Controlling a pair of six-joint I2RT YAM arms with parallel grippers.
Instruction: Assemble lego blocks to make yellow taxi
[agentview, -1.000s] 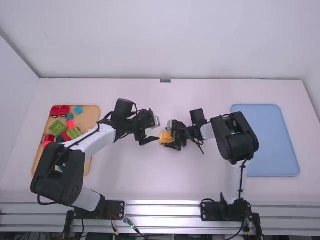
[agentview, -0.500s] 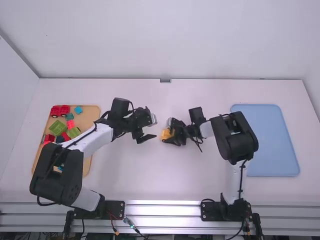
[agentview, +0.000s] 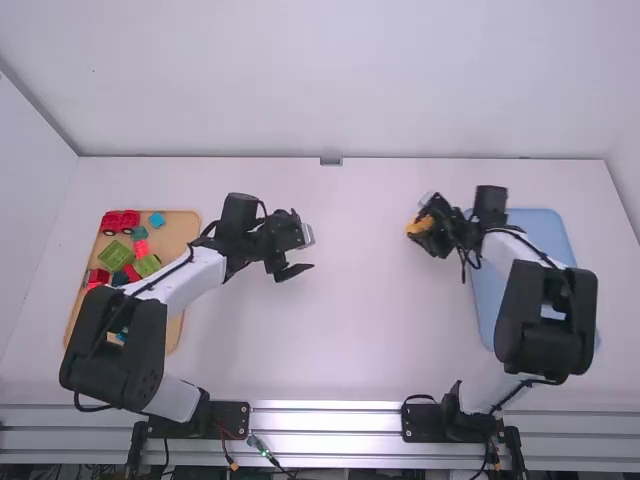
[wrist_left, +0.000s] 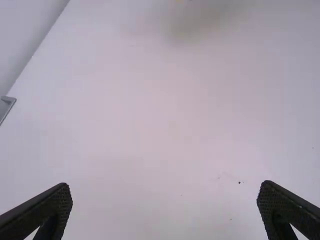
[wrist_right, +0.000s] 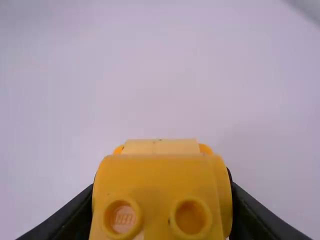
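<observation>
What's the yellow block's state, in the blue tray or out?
Out: the right gripper holds the yellow block left of the blue tray in the high view.

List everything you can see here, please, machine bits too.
Yellow block assembly: one, yellow, in the right gripper
Tray: one, tan, left end of table
Wheeled toy: one, red, tray's far-left corner
Loose blocks: several, green, red, pink and blue-teal, on the tan tray; too crowded to count
Blue tray: one, blue, right end
Table: one, white, beneath everything
Arms: two, white and black, left and right
Grippers: two, black, left open, right closed on the assembly
</observation>
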